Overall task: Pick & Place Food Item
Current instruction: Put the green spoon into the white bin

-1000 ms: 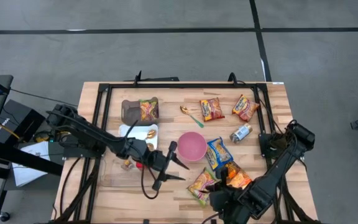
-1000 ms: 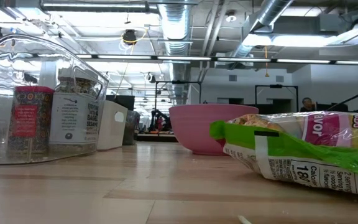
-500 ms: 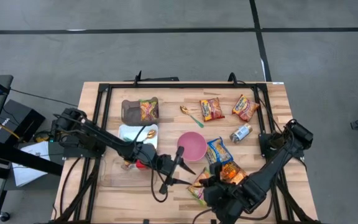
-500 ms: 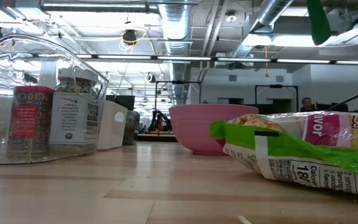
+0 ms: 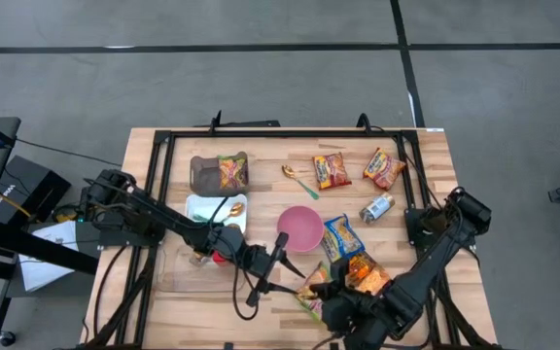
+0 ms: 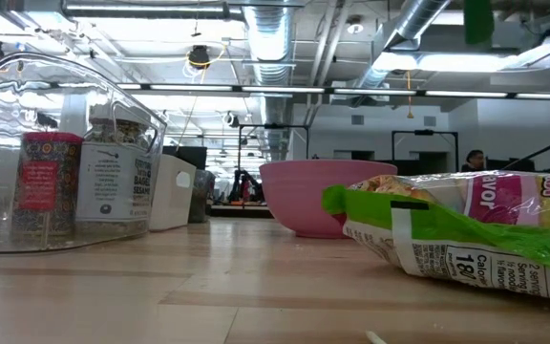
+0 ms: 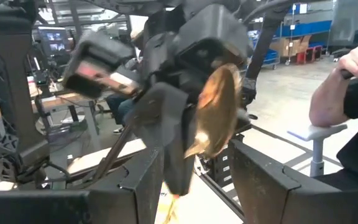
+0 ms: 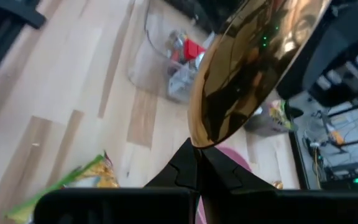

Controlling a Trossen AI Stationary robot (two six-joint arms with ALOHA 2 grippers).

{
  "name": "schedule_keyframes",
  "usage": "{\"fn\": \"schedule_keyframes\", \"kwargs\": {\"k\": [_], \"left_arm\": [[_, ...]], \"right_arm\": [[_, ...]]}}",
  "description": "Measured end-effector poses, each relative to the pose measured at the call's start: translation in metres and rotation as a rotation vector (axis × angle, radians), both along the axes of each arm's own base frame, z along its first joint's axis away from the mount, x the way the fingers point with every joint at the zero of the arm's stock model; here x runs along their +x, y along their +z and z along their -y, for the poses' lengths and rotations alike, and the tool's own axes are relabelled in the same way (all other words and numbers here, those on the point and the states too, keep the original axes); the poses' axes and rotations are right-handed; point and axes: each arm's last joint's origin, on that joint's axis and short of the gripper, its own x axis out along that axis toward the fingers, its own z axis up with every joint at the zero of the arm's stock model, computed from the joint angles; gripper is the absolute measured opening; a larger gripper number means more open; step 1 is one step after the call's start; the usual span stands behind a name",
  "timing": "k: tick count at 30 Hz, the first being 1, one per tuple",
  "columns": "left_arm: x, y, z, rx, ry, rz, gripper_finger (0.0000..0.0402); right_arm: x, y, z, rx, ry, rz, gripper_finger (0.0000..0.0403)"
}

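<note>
Overhead looks down; low camera level, sharing pink bowl (image 5: 300,228).

1. My two arms are showing as dark, matte black jointed links, each ending in a two-finger black gripper: left gripper (image 5: 272,261), right gripper (image 5: 331,292).
2. Black cables are looping along my left arm.
3. A red patch is showing at my left wrist.
</note>
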Motion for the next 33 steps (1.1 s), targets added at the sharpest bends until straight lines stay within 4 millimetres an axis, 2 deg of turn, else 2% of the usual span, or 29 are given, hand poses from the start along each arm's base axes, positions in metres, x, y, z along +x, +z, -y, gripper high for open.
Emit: {"fn": "schedule_keyframes", "kwargs": {"k": [7,19,33], "left_arm": [[0.000,0.001,0.000,0.021,-0.009,0.023,0.0172],[-0.002,0.007,0.002,0.018,-0.052,0.085,0.0172],[-0.002,0.011,0.003,0.002,-0.053,0.123,0.0172]], "right_arm": [[0.007,0.007,-0.005,0.012,0.017,0.084,0.0000],[0.010,0.011,-0.004,-0.063,-0.080,0.210,0.0000],[0.017,0.012,0.001,-0.046,-0.107,0.229,0.0000]]}}
